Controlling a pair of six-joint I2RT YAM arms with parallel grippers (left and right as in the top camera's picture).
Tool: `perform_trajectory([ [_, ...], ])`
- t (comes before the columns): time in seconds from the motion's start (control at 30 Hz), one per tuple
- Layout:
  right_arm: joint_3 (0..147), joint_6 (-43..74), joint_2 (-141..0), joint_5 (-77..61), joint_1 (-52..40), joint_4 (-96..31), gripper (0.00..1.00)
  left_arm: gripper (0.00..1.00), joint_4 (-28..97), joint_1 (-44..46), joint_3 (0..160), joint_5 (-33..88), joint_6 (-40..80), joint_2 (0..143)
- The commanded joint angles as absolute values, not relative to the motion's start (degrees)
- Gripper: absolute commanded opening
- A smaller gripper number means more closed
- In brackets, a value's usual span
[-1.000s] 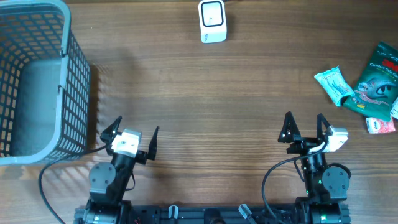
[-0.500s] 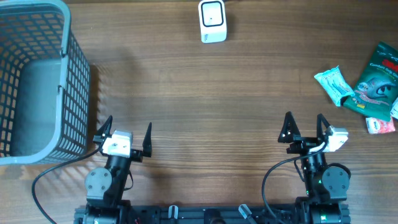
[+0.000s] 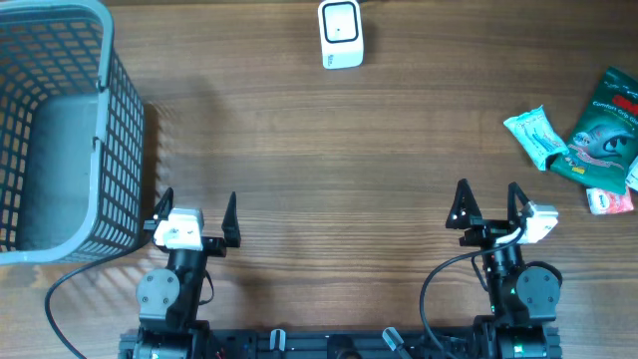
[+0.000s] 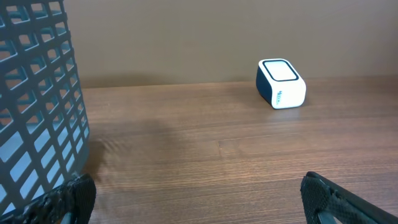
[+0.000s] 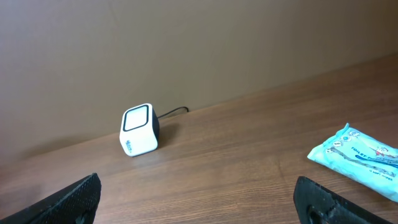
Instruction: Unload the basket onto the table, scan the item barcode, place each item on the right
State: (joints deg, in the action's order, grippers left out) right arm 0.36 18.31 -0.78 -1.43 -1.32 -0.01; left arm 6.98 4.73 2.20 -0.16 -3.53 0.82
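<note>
The white barcode scanner (image 3: 341, 33) stands at the far edge of the table, window up; it shows as the scanner (image 4: 281, 83) in the left wrist view and the scanner (image 5: 138, 130) in the right wrist view. Three items lie at the right edge: a pale teal packet (image 3: 536, 137), a dark green packet (image 3: 604, 130) and a small pink-and-white pack (image 3: 608, 201). No barcode is visible. My left gripper (image 3: 197, 204) and right gripper (image 3: 487, 194) hover near the front edge, both open and empty. The teal packet (image 5: 357, 158) lies ahead-right of the right gripper (image 5: 199, 199).
A grey mesh basket (image 3: 125, 150) fills the far left, close beside the left gripper (image 4: 199, 202), with the basket wall (image 4: 37, 93) at that view's left. The scanner's cable runs off the back edge.
The left arm has swung from pointing right of centre to pointing straight ahead, its gripper shifting left toward the basket. The right arm and the items have not moved.
</note>
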Motion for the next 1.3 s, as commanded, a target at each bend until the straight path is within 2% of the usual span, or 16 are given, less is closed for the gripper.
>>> perform_trajectory([
  [0.0,0.3,18.2,-0.27,-1.91,-1.1,0.14,1.0,1.0,6.57,4.23,1.43,-0.99,-2.55,0.21],
  [1.27,0.3,18.2,-0.27,-1.91,-1.1,0.14,1.0,1.0,4.03,4.23,0.34,-2.46,2.0,0.21],
])
